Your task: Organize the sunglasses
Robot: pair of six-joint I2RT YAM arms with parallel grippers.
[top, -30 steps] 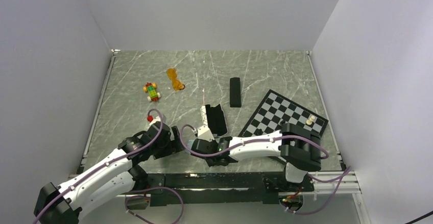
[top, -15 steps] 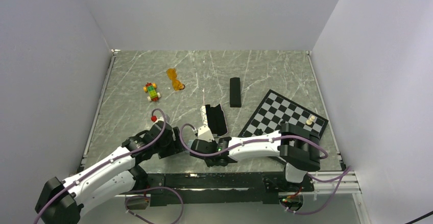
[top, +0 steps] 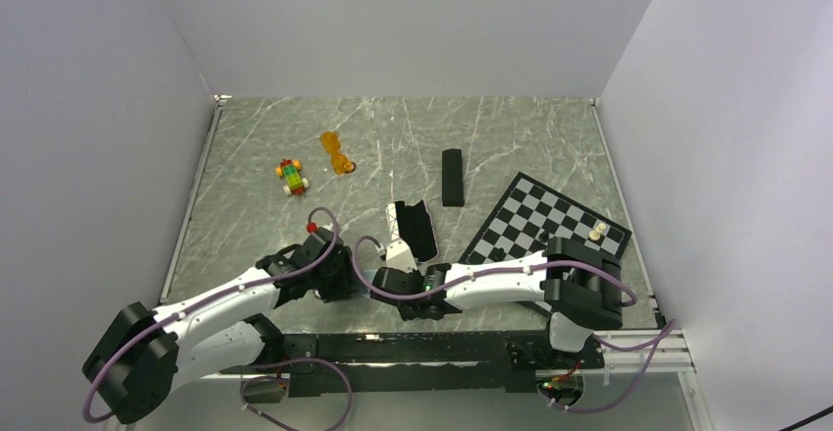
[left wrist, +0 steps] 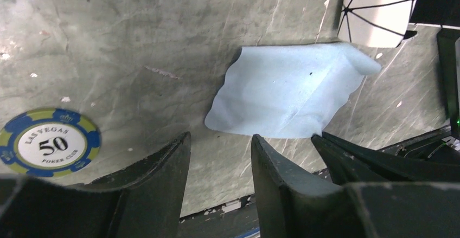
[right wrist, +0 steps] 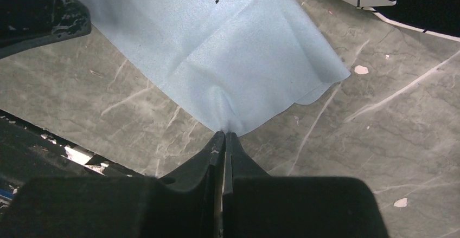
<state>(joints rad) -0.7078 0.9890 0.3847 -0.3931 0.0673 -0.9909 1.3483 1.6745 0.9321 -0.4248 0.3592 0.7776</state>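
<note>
My right tool point(right wrist: 224, 136) pinches the edge of the pale blue cloth point(right wrist: 211, 43) on the tabletop point(right wrist: 390, 140), while my left tool point(left wrist: 221, 139) stands spread just beside that cloth.

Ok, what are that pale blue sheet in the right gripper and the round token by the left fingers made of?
The blue cloth, pinched by the right gripper, looks like soft matte microfiber: fine grain, creases, limp drape. The poker chip looks like hard plastic or clay composite, with coloured edge stripes and a printed centre label.
</note>
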